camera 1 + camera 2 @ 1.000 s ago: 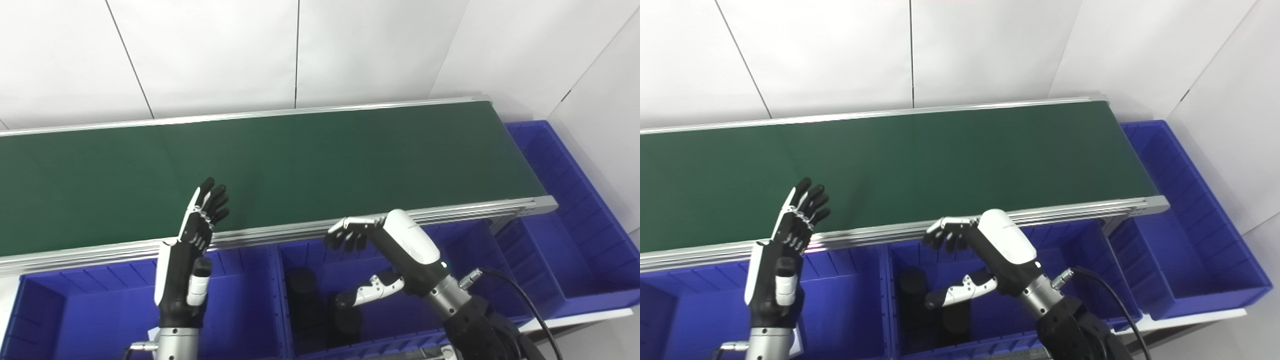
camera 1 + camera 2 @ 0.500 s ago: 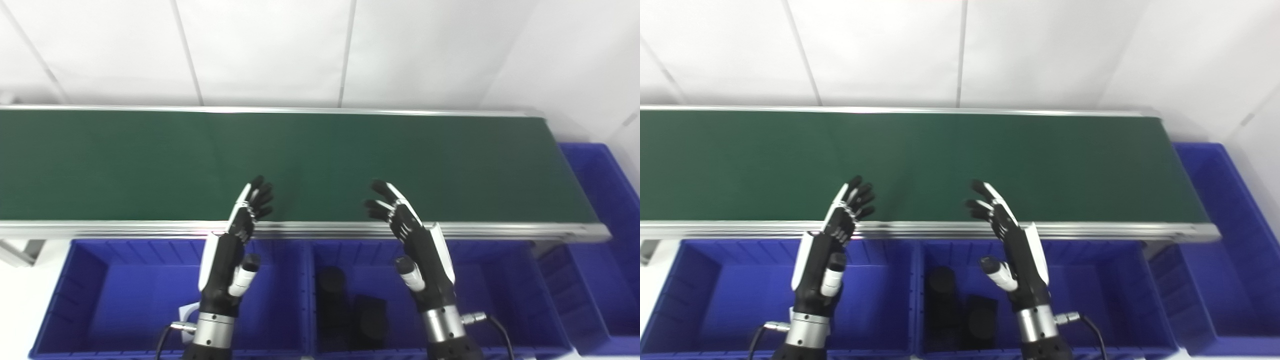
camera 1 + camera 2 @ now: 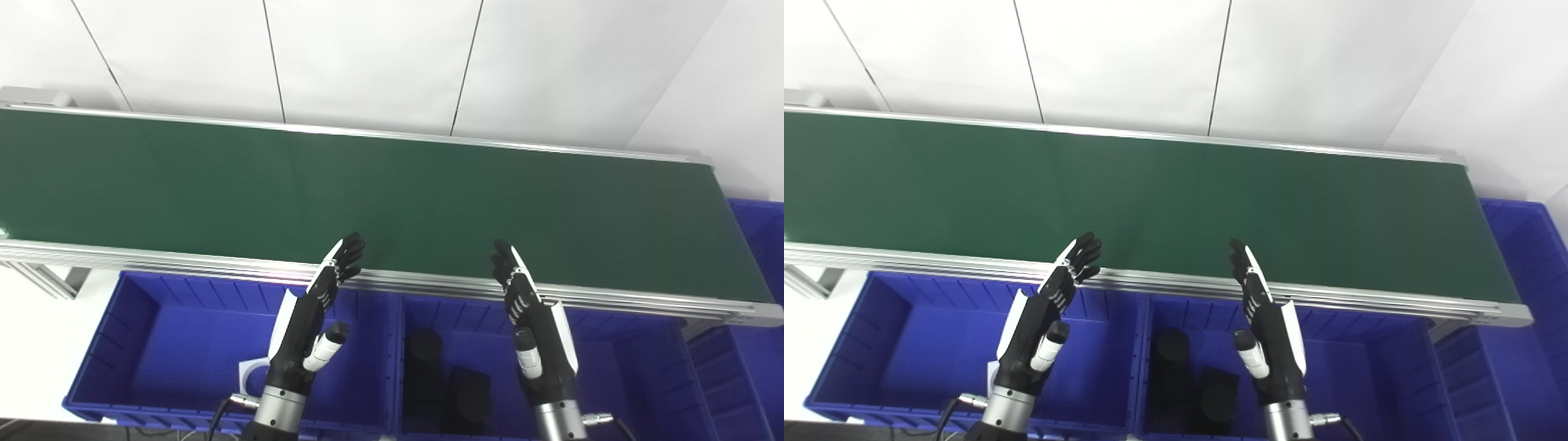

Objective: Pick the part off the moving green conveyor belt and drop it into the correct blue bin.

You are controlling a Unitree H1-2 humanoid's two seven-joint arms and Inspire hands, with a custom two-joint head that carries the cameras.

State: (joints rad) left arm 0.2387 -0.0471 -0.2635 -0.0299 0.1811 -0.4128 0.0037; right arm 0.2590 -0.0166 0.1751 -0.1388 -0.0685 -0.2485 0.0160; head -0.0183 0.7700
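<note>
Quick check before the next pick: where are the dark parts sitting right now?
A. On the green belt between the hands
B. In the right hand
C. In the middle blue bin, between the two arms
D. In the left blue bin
C. The dark parts lie in the middle blue bin; the green belt is bare, and the left hand and right hand are open.

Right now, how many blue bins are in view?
3. The left bin and middle bin, which holds dark parts, sit below the belt's near rail; the right bin is past the belt's end, cut off by the frame.
</note>
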